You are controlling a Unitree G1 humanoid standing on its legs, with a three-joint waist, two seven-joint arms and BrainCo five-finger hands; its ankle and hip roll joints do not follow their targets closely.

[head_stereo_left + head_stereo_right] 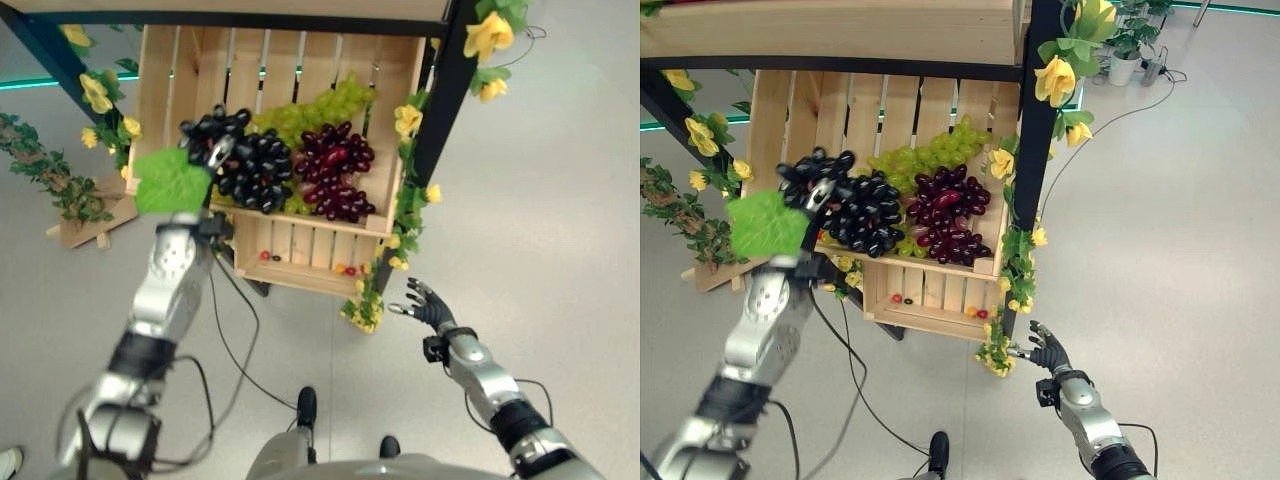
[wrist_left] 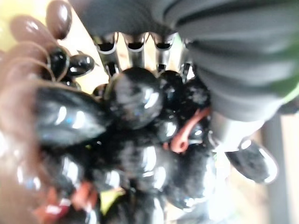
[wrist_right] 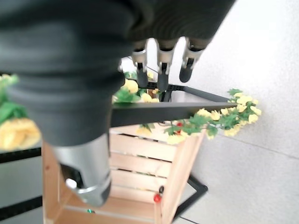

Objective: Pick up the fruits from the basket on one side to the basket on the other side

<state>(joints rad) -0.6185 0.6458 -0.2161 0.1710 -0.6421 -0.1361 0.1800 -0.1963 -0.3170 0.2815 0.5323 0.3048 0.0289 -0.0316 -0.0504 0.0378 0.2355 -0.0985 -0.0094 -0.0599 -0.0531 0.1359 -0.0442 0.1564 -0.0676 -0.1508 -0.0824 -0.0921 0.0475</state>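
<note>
glossy black grapes (image 2: pixel 135 140), left hand (image 1: pixel 212 152) gripping

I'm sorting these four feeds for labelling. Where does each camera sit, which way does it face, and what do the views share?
Left eye view: on the head, looking down at the upper crate; both arms show, left hand on the black grapes.
Right eye view: same head, same scene; right hand open low beside the stand.
Left wrist view: on the left wrist, fingers curled around black grapes.
Right wrist view: on the right wrist, facing the lower crate.
Shared: crates, yellow flowers.
</note>
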